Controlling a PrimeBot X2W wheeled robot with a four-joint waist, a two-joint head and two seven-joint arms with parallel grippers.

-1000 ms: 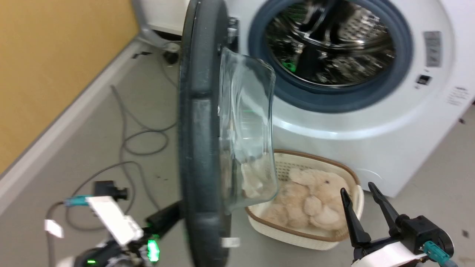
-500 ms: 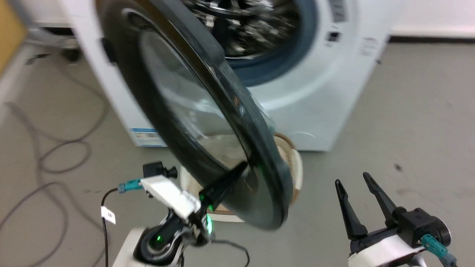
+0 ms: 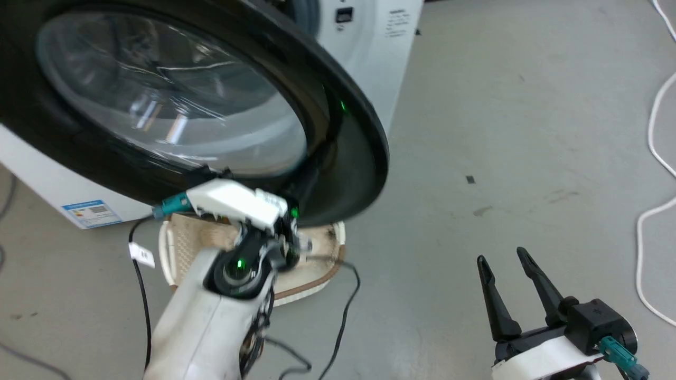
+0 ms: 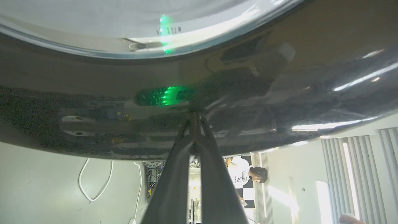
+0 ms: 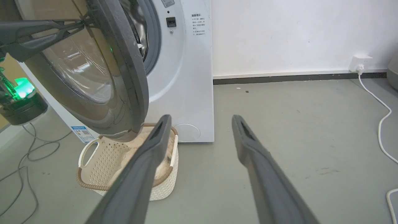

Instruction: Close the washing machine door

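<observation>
The washing machine door (image 3: 338, 158) is a big black ring around a clear glass bowl (image 3: 169, 100), standing ajar in front of the white washing machine (image 3: 369, 53). My left gripper (image 3: 309, 182) is shut, its tips pressed against the door's glossy outer rim (image 4: 279, 102). In the left wrist view the two fingers (image 4: 174, 174) meet at the rim, where the left gripper (image 4: 194, 113) touches. My right gripper (image 3: 509, 269) stands open over the bare floor at lower right, holding nothing. From the right wrist, the door (image 5: 130, 71) hangs at an angle before the drum opening (image 5: 146, 34).
A cream laundry basket (image 3: 177, 248) with a plush toy sits on the floor under the door's lower edge (image 5: 99, 155). A black cable (image 3: 343, 311) trails by my left arm. White cable (image 3: 652, 132) runs along the right. A person (image 4: 248, 177) stands far behind.
The head camera has swung right. The door has turned from edge-on toward the machine front with my left gripper pushing on its outer face. The right gripper stays open but has moved.
</observation>
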